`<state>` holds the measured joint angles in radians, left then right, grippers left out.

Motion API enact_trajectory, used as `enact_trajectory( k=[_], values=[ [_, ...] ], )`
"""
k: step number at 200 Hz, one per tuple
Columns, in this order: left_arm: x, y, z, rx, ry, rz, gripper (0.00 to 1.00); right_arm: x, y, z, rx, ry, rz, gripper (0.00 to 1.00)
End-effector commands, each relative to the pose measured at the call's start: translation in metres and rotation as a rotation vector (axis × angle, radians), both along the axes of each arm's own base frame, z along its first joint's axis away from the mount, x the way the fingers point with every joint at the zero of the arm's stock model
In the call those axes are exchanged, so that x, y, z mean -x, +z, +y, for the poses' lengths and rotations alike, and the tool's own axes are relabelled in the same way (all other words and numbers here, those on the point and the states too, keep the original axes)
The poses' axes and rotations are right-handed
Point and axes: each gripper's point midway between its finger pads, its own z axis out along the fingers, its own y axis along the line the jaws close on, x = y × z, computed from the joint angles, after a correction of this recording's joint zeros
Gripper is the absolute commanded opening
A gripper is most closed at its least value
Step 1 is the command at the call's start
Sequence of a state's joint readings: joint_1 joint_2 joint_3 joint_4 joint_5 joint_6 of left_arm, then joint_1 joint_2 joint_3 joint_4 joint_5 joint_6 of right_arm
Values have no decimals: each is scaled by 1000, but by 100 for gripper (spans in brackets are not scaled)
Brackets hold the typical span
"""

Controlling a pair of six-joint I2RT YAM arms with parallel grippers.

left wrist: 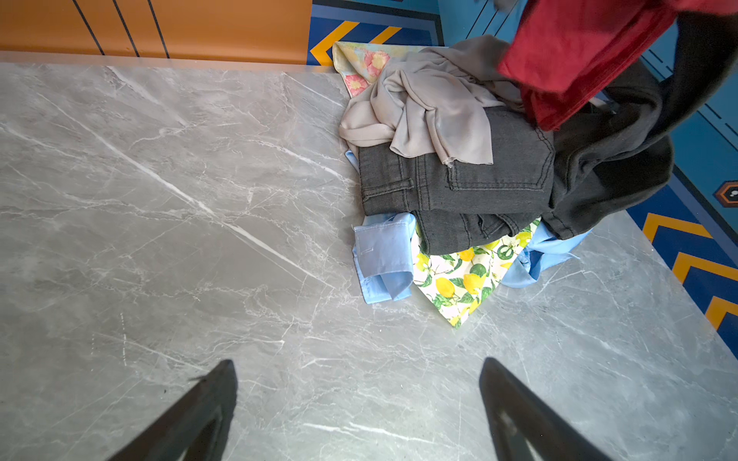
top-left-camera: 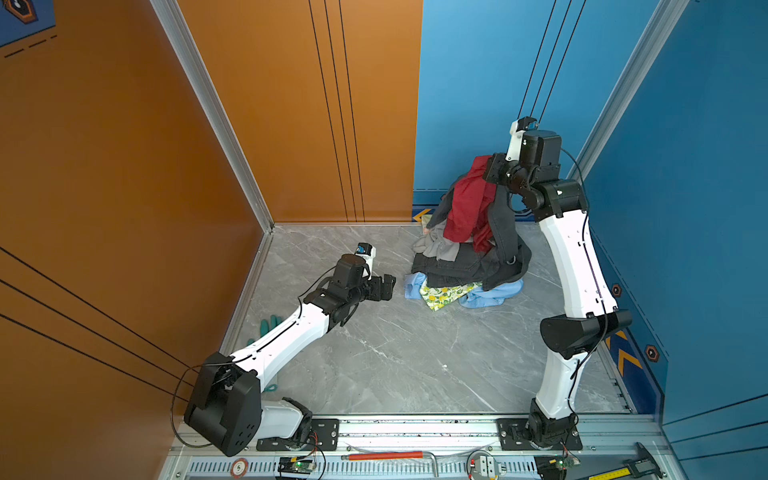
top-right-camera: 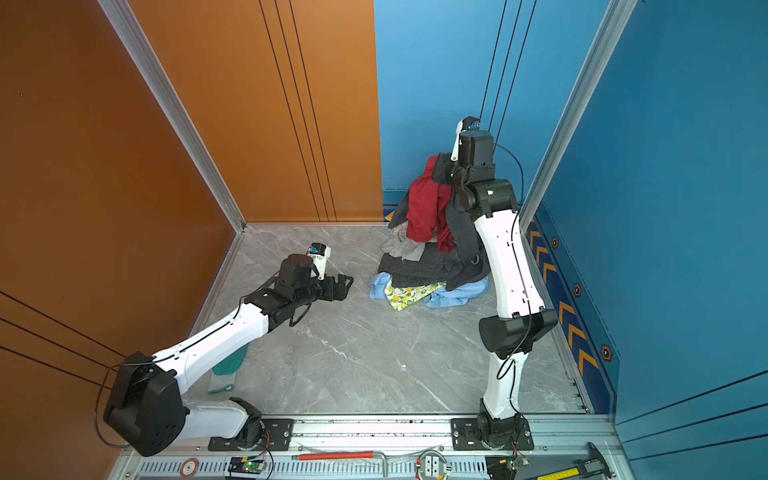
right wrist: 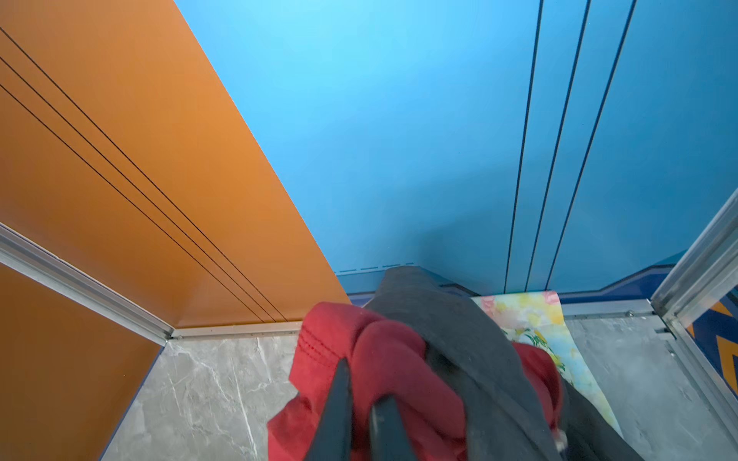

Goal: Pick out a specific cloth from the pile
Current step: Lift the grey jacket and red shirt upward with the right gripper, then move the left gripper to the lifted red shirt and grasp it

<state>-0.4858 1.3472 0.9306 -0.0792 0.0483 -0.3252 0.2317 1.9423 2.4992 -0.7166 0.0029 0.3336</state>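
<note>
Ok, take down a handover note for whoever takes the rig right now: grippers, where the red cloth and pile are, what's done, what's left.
Right gripper: shut on the red cloth, raised above the pile at the back right.
Left gripper: open, empty, low over the table beside the pile.
Done: cloth grasped and lifted.
Left: a dark grey garment has come up draped with the cloth, and the cloth's lower end seems to hang against the pile. Pull it clear, shed the grey one, set it apart.

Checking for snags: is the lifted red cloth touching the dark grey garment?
Touching. The right wrist view shows the dark grey garment draped directly over the red cloth.
</note>
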Motion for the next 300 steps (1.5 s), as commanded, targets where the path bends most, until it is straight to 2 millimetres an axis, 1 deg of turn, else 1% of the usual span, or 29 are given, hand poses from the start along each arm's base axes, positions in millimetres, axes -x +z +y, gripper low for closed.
enact_trajectory(
  k=[1, 13, 32, 33, 34, 37, 42, 57, 77, 92, 115, 139, 147, 151, 155, 172, 177, 180, 183, 187, 203, 226, 238, 260, 269, 274, 276, 279, 300],
  values=[
    [0, -1, 0, -32, 1, -6, 95, 33, 89, -4, -94, 11, -254, 0],
    [0, -1, 0, -35, 1, -6, 95, 32, 83, 0, -107, 34, -230, 0],
    [0, 0, 0, -32, 0, -10, 95, 30, 53, 13, -101, 79, -148, 0],
    [0, 0, 0, -32, 0, -10, 95, 32, 54, 13, -101, 82, -152, 0],
    [0, 0, 0, -32, 0, -10, 95, 30, 48, 14, -96, 83, -136, 0],
    [1, 0, -1, -32, -1, -10, 95, 32, 46, 17, -92, 89, -131, 0],
    [1, 0, -1, -31, -4, -9, 95, 34, 35, 19, -82, 93, -105, 0],
    [2, 0, -3, -40, -9, -16, 95, 40, -3, 29, -47, 113, -20, 0],
    [5, 5, -11, -65, -48, -65, 95, 47, -52, 39, -23, 137, 85, 0],
    [7, 12, -16, -62, -65, -112, 95, 51, -76, 45, -17, 154, 141, 0],
    [9, 23, -29, 4, -77, -173, 95, 53, -98, 50, -15, 180, 194, 0],
    [12, 48, -61, 72, -132, -263, 95, 56, -115, 54, -17, 208, 237, 0],
    [11, 57, -73, 87, -151, -299, 96, 57, -117, 56, -27, 218, 241, 0],
    [10, 61, -80, 96, -163, -317, 96, 57, -114, 58, -35, 227, 233, 0],
    [9, 64, -87, 105, -180, -335, 96, 58, -125, 59, -37, 232, 256, 0],
    [3, 79, -117, 121, -236, -406, 96, 61, -130, 65, -64, 263, 268, 0],
    [0, 85, -125, 126, -249, -428, 96, 62, -130, 66, -70, 268, 270, 0],
    [-2, 83, -129, 122, -256, -432, 96, 62, -130, 67, -73, 274, 272, 0],
    [-5, 96, -135, 137, -262, -462, 96, 63, -131, 67, -75, 277, 274, 0],
    [-8, 100, -141, 141, -267, -478, 96, 64, -130, 68, -78, 281, 272, 0],
    [-19, 111, -166, 158, -301, -527, 96, 68, -130, 69, -84, 290, 273, 0],
    [-40, 123, -190, 145, -304, -592, 96, 75, -125, 67, -101, 293, 263, 0],
    [-50, 125, -199, 141, -301, -623, 96, 77, -122, 68, -120, 298, 255, 0],
    [-58, 128, -213, 135, -313, -672, 93, 78, -118, 69, -142, 309, 253, 0],
    [-62, 128, -216, 124, -315, -685, 88, 78, -116, 69, -154, 313, 251, 0],
    [-64, 127, -218, 116, -317, -691, 87, 78, -115, 69, -162, 317, 249, 0],
    [-65, 127, -218, 114, -315, -694, 84, 78, -115, 70, -165, 319, 250, 0],
    [-66, 127, -218, 111, -315, -698, 81, 78, -114, 71, -170, 322, 250, 0],
    [-75, 130, -217, 88, -301, -748, 75, 79, -111, 72, -193, 336, 247, 0]
  ],
)
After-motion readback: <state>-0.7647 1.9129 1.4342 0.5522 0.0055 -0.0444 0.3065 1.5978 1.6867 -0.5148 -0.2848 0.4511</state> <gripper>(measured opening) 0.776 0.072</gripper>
